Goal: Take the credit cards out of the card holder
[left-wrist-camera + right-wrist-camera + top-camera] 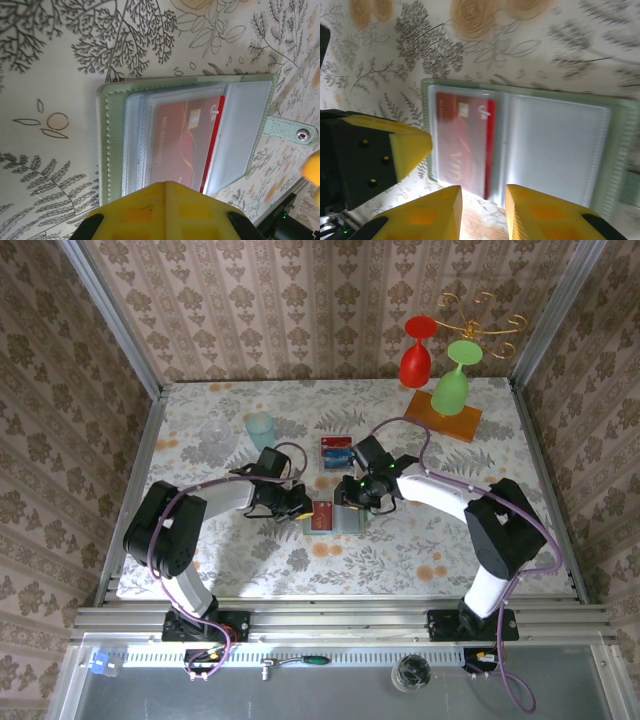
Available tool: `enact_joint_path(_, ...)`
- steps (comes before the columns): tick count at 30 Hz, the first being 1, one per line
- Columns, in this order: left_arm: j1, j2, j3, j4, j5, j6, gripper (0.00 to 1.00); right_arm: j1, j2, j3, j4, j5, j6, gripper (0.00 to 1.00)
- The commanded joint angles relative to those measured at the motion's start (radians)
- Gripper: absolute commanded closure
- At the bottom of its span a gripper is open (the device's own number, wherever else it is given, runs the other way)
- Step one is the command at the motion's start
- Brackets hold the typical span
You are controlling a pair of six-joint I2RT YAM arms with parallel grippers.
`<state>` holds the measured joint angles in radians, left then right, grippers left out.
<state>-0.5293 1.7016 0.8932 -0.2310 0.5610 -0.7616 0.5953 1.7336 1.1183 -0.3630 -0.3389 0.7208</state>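
Floral tabletop (60, 60) — left tool (165, 199) at card holder's (114, 150) edge.

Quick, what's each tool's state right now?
Left tool: closed at the card holder edge; whether it grips it cannot be told.
Right tool: open, holding nothing.

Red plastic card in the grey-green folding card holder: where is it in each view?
Top external: red plastic card just below picture centre.
Left wrist: centre, lower half.
Right wrist: left of centre.
Shared landmark: the grey-green folding card holder holding it.
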Motion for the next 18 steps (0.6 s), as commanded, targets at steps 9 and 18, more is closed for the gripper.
enact_joint_path(9,0.020,0.019,-0.043,0.005,-0.012,0.031,0.96,0.028,0.105,-0.003,0.139,-0.114,0.091,0.71)
enact_joint_path(18,0.020,0.033,-0.056,0.022,-0.003,0.016,0.96,0.028,0.148,-0.013,0.162,-0.127,0.092,0.71)
